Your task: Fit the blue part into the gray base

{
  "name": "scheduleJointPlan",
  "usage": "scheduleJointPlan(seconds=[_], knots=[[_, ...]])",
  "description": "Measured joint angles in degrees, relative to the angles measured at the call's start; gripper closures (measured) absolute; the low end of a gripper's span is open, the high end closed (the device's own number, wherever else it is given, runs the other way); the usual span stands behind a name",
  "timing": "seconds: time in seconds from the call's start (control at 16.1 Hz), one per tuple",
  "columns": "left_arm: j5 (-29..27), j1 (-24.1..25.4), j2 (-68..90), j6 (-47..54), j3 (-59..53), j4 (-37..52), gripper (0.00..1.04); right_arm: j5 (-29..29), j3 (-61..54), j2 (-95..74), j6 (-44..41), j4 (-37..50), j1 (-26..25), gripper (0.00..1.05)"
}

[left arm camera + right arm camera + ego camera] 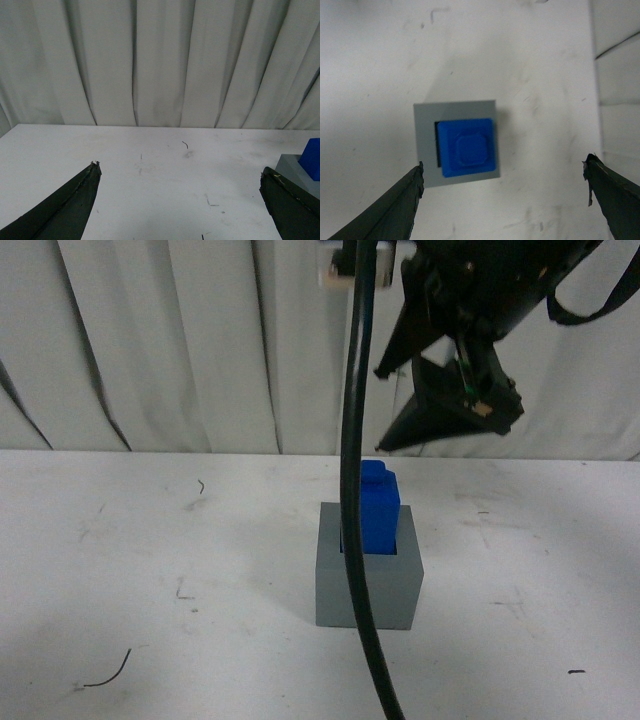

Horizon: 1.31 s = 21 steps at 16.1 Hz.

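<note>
On my far left, the left claw [179,170] shows only through its own wrist camera. Its two dark tapered fingers are spread wide with nothing between them, over bare white table [150,570]. That table is matte and scuffed. A thin curled dark strand [108,672] lies near its front left edge, and a pale pleated curtain [160,340] hangs behind it.

Moving toward the centre, a thick black cable [352,440] hangs down through the front view. It covers the left side of the blue part, so I cannot read that side from here.

Just behind the cable sits the gray base [365,590], a plain matte cube resting flat on the table. The blue part [380,505] stands in the recess in its top, long axis vertical and stud pointing straight up. Its upper portion rises well clear of the gray rim. From the right wrist camera, looking straight down, I see the square stud with rounded corners centred on the blue top. A dark slit of open recess shows along one side. I cannot tell how deep the block sits. In the left wrist view only a blue corner and a sliver of gray appear, cut off by the frame edge and a finger.

Further right and higher up, the right claw [503,164] hangs above the pieces. Its fingers are spread wide, touching neither, and the arm is cropped by the frame.
</note>
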<state>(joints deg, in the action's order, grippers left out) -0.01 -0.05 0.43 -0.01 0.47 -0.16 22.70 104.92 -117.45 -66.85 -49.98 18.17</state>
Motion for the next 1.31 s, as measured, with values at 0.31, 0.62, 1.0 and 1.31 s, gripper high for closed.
scheduleJointPlan(seconds=[0.31,0.62,1.0,1.31], knots=[[0.0,0.0,0.0,0.0,0.0,0.0,0.07,7.1,-15.4,15.1,7.5,26.9,-2.6,0.06],[0.0,0.0,0.0,0.0,0.0,0.0,0.07,-0.8,-52.6,36.6,39.0,81.2,-18.5,0.06],[0.0,0.0,0.0,0.0,0.0,0.0,0.07,-14.3,-72.5,58.6,60.1,77.0,-25.5,0.3],[0.0,0.0,0.0,0.0,0.0,0.0,0.07,-16.6,-90.7,84.0,65.8,70.5,-24.0,0.93]])
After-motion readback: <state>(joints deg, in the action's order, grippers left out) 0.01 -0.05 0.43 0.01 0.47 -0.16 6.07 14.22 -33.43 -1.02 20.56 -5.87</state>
